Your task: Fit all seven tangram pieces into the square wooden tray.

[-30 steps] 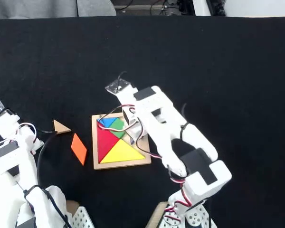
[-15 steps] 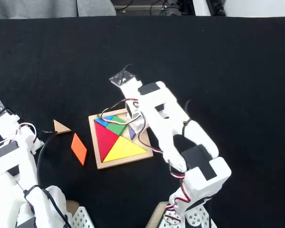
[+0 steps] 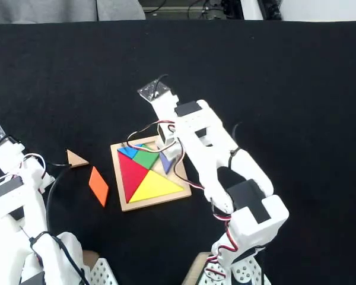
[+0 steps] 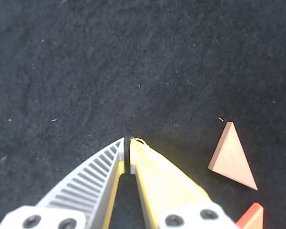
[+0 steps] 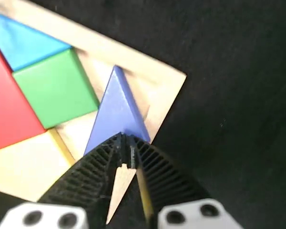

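R hand (image 5: 126,138) fingers together, tips touching purple triangle (image 5: 117,112) in corner gap of wooden tray (image 5: 167,83), w/ green square (image 5: 55,86) just beyond; its arm partly hides that corner from above. L hand (image 4: 127,140) closed over bare worktop (image 4: 86,71), tan triangle (image 4: 232,157) nearby, orange piece (image 4: 252,217) cut off.

The left claw (image 4: 127,141) sits closed near a tan triangle (image 4: 231,157).

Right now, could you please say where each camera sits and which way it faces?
High view: fixed overhead, looking down on the table, left arm, right arm and wooden tray.
Left wrist view: on the left arm, facing the table past the left gripper.
Right wrist view: on the right arm, facing the purple triangle past the right gripper.
Shared: high and left wrist views show the beige triangle.
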Action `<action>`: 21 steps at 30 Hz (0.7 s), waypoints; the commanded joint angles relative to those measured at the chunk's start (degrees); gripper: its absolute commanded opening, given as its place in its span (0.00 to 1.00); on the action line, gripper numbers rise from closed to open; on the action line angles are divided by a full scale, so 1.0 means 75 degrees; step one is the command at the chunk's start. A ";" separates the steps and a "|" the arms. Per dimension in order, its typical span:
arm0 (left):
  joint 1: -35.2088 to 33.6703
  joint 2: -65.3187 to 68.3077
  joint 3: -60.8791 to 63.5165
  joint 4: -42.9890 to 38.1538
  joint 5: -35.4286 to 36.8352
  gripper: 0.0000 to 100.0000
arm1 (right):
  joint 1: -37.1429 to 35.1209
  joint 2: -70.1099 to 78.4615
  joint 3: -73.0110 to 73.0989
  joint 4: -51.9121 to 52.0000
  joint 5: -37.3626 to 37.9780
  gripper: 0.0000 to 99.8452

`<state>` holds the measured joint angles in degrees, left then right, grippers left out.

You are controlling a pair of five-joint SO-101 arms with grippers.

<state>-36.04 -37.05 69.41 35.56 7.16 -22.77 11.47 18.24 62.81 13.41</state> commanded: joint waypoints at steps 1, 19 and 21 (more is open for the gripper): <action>-0.0006 -0.0141 -0.0018 -0.0105 -0.0047 0.03 | 0.0141 0.0053 -0.0651 -0.0258 -0.0023 0.01; -0.0006 -0.0141 -0.0018 -0.0105 -0.0047 0.03 | 0.0750 -0.0568 -0.0064 0.0316 0.0281 0.01; -0.0006 -0.0141 -0.0018 -0.0105 -0.0047 0.03 | 0.0703 -0.0299 -0.0135 0.0152 0.0293 0.01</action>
<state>-36.04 -37.05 69.49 35.56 7.16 -17.67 9.27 17.89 66.95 14.73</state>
